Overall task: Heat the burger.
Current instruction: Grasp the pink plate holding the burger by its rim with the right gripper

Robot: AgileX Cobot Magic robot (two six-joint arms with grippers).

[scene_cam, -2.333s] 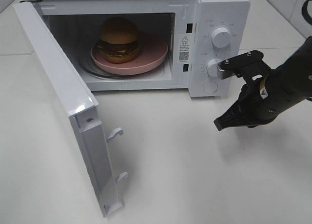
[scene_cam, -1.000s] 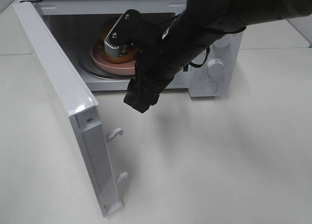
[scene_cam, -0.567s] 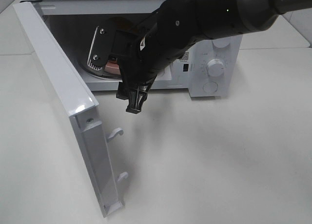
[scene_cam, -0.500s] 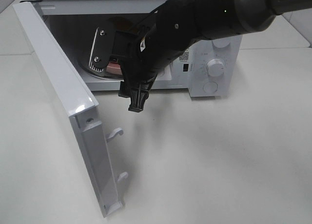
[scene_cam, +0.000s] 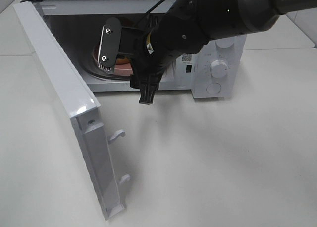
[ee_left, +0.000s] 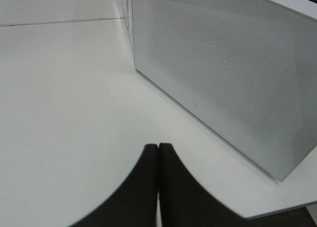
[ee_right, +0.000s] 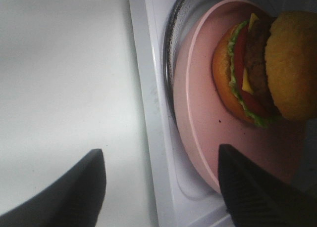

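Right claw (ee_right: 159, 155) hangs wide and empty. I see the glossy-bunned layered burger (ee_right: 267, 68) on a round pink plate (ee_right: 198, 138) inside the white microwave (scene_cam: 233, 83). Its white hinged door (scene_cam: 64, 103) is open and heating has not yet started.

Bright, even light w/ soft shadows on table (scene_cam: 223, 153); glare on door (scene_cam: 82, 108).

I find the overhead camera set high at the front, looking down and back over the microwave (scene_cam: 220, 19), its open door (scene_cam: 59, 98) and the table (scene_cam: 223, 162) from a moderate distance. The left wrist camera rides low over the table, close to the door's outer face (ee_left: 223, 73). The right wrist camera sits very close at the cavity mouth, aimed in at the burger (ee_right: 267, 64) on the pink plate (ee_right: 198, 118). The overhead view shares the door with the left wrist view and the cavity's front sill (scene_cam: 106, 83) with the right.
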